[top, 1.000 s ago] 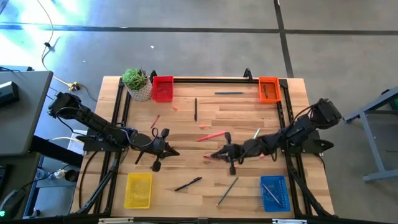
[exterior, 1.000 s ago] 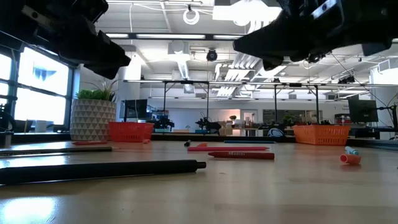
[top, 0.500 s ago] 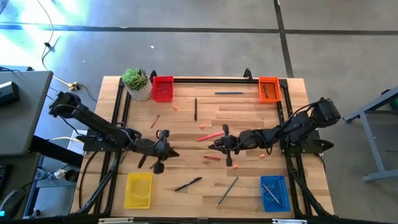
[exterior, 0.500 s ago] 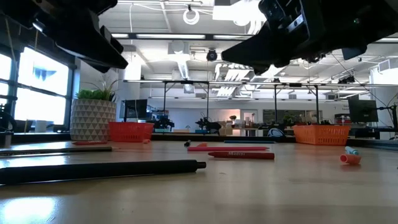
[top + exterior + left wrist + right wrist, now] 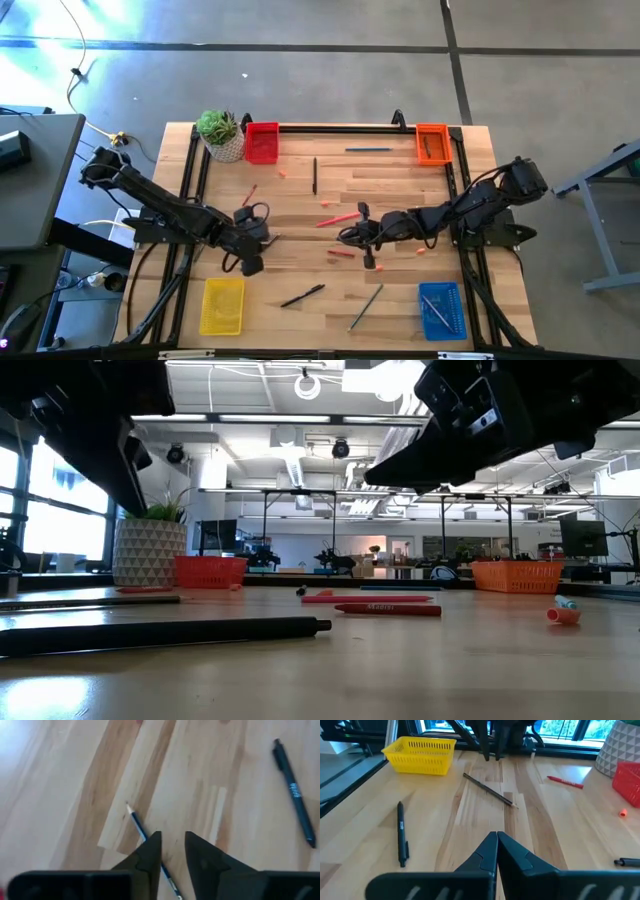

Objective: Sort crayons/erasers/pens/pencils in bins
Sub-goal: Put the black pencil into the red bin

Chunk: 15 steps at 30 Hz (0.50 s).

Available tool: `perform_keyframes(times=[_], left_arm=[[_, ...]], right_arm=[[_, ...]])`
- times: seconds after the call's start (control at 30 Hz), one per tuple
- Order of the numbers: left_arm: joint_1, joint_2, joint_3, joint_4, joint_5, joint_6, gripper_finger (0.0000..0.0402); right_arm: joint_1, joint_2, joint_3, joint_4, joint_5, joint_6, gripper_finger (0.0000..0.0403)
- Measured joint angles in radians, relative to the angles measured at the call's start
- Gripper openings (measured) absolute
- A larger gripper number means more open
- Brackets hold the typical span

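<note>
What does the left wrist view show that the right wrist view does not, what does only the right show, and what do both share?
Only the left wrist view: the left gripper up close, jaws slightly apart above the pencil.
Only the right wrist view: the right gripper with jaws shut, the yellow bin, the red bin, the white pot and a red stick.
Both: the pencil, the black pen and the left gripper.

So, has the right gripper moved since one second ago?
Yes. In the high view the right gripper has moved up the picture, away from the blue bin and toward the long pink-red stick.
</note>
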<state>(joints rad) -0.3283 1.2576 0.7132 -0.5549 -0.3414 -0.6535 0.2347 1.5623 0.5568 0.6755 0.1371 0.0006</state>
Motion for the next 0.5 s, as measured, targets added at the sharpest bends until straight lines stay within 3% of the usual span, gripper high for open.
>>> perform_keyframes(times=[0.23,0.5], left_arm=[[0.034,0.076,-0.001,0.001,0.001,0.036,0.0126],[0.096,0.228,-0.001,0.080,0.032,0.087,0.0121]], right_arm=[[0.033,0.000,0.000,0.001,0.014,-0.006,0.0000],[0.043,0.000,0.000,0.009,0.020,0.001,0.0000]])
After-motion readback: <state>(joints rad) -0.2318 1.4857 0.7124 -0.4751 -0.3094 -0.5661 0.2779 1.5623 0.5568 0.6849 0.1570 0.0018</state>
